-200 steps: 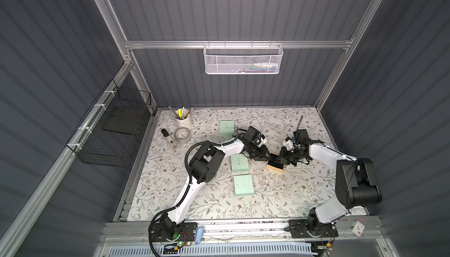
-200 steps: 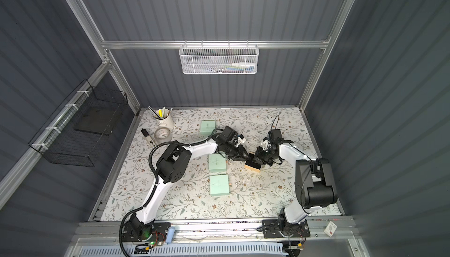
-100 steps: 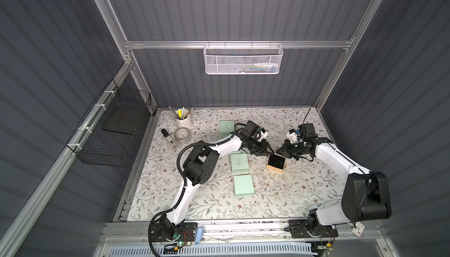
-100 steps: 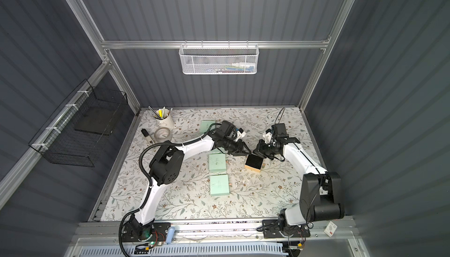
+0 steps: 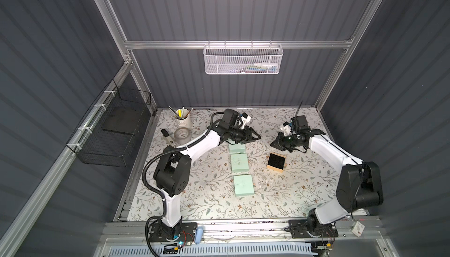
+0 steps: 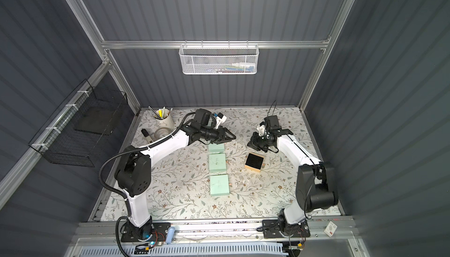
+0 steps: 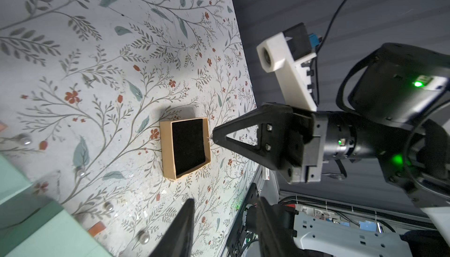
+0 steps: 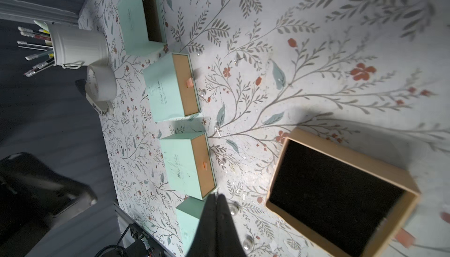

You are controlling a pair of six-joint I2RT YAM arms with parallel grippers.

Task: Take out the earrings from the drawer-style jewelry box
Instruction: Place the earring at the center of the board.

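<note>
Floral mat [image 5: 304, 190]: column of four mint boxes [image 5: 239, 162]; far one an empty sleeve [image 8: 136, 17], other three with drawers in.

Drawer tray [image 5: 276, 162]: out of its sleeve, flat on the mat between the arms, black foam bare as far as visible.

Left gripper [image 5: 255, 136]: jaws parted, nothing held, above the empty sleeve.

Right gripper [image 7: 214, 137]: clenched tip to tip, beside the tray's far side. Pale speck at the tip, too small to call.

Earrings [image 8: 233, 210]: pearly studs loose on the mat, strung in a line along the box fronts, between boxes and tray, base-ward of both grippers. Likely an easier reach for the right arm.
</note>
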